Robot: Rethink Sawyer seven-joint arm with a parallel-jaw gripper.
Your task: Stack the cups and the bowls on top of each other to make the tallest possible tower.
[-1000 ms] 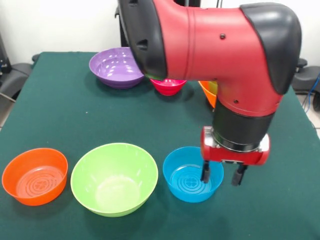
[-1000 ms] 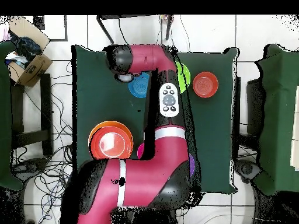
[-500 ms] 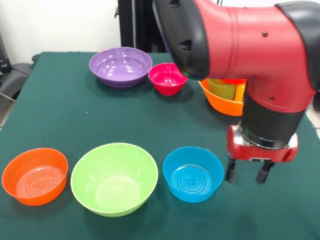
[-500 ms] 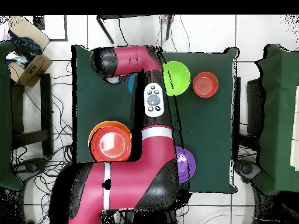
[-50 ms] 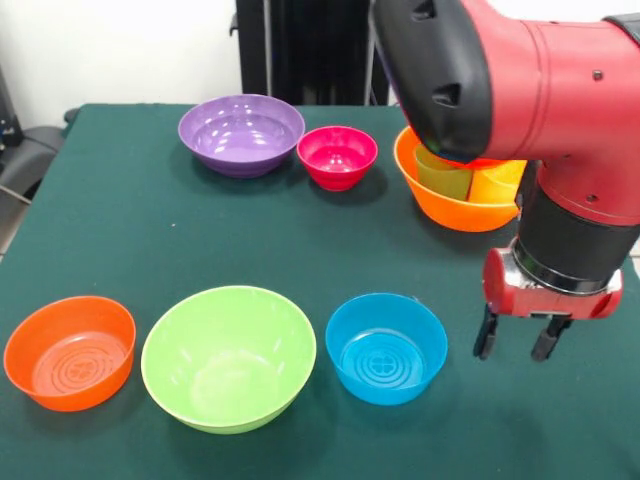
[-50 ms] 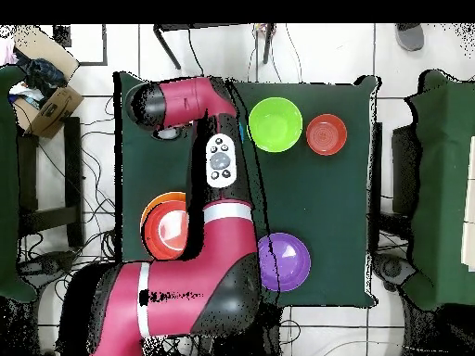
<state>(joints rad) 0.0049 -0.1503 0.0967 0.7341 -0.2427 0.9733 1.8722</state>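
My gripper hangs open and empty just above the table, to the right of the small blue bowl and clear of it. Left of the blue bowl stand the big lime green bowl and the small orange bowl. Farther back are the purple bowl and the small pink bowl. The big orange bowl stands behind my wrist and holds a green cup and a yellow cup, partly hidden by the arm. In the overhead view the arm covers the gripper.
The red arm crosses the table in the overhead view and covers the blue and pink bowls there. The table's right edge runs close to the gripper in the front view. A cardboard box stands on the floor beside the table.
In the front view the gripper moved right, from over the blue bowl's right rim to the cloth beside it, still open. The arm swung off the pink and big orange bowls.
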